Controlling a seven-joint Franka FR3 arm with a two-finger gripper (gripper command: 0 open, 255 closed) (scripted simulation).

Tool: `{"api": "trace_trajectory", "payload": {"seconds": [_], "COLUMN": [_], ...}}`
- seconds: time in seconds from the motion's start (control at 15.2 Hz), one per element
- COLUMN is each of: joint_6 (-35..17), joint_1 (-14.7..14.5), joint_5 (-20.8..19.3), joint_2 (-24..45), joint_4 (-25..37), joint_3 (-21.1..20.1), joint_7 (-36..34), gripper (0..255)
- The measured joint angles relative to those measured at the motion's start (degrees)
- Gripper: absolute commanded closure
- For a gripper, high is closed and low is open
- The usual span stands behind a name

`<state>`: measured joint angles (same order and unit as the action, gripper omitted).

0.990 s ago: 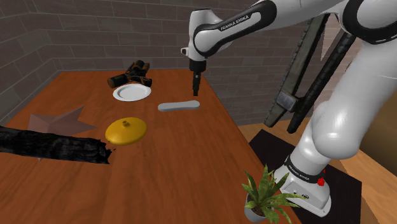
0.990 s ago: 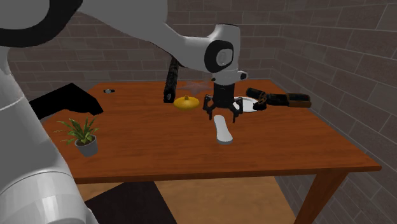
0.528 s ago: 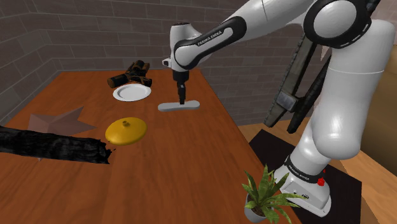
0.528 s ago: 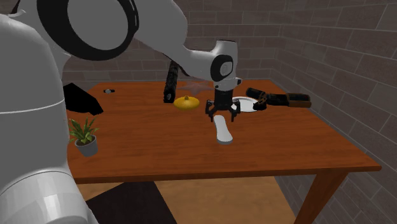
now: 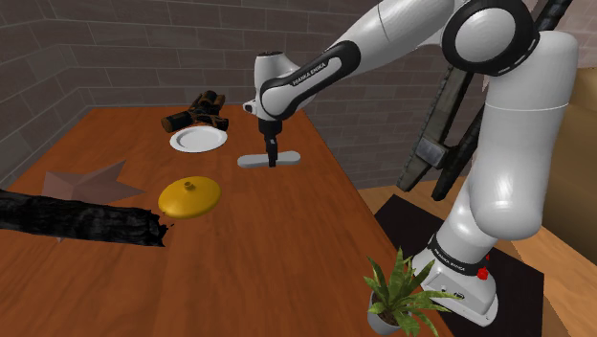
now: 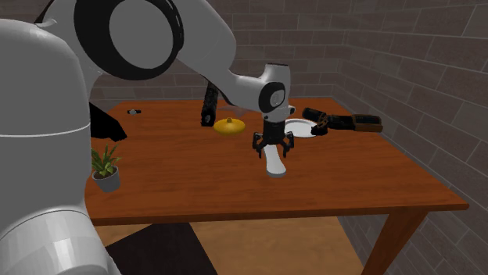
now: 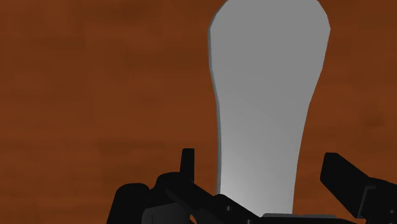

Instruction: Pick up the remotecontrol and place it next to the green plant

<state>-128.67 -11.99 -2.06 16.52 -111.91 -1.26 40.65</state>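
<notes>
My black two-finger gripper [image 5: 272, 159] [image 6: 271, 148] [image 7: 259, 159] is low over the flat, elongated, pale grey remote control [image 5: 290, 156] [image 6: 274, 164] [image 7: 267, 95]. The fingers [image 7: 187, 164] are spread wide and straddle its width. The wrist view shows bare table between each finger and the remote's edges, so there is no contact and nothing is held.

The remote lies flat on the brown wooden table [image 5: 258, 249] [image 6: 360, 176]. It sits near the round white plate [image 5: 198, 140] [image 6: 303, 129], toward the shoulder view's right of it and closer to the table's edge.

The green leafy plant [image 5: 397, 287] [image 6: 104, 164] in its small pale pot stands at the table edge nearest my stand, well apart from the remote.

A yellow domed lid-like object [image 5: 188, 196] [image 6: 230, 126] sits on the table toward the shoulder view's left of the remote. Black clutter [image 5: 201, 113] lies beyond the plate.
</notes>
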Motion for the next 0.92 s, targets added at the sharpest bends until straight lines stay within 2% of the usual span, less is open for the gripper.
{"api": "trace_trajectory", "payload": {"seconds": [0.4, 0.46, 0.92], "joint_6": [-0.21, -0.21, -0.20], "joint_1": [0.01, 0.01, 0.01], "joint_5": [-0.01, -0.01, -0.01], "joint_2": [0.13, 0.13, 0.17], "joint_4": [-0.04, -0.04, -0.03], "joint_3": [0.01, 0.01, 0.01], "joint_7": [0.02, 0.02, 0.02], "gripper": [0, 255, 255]}}
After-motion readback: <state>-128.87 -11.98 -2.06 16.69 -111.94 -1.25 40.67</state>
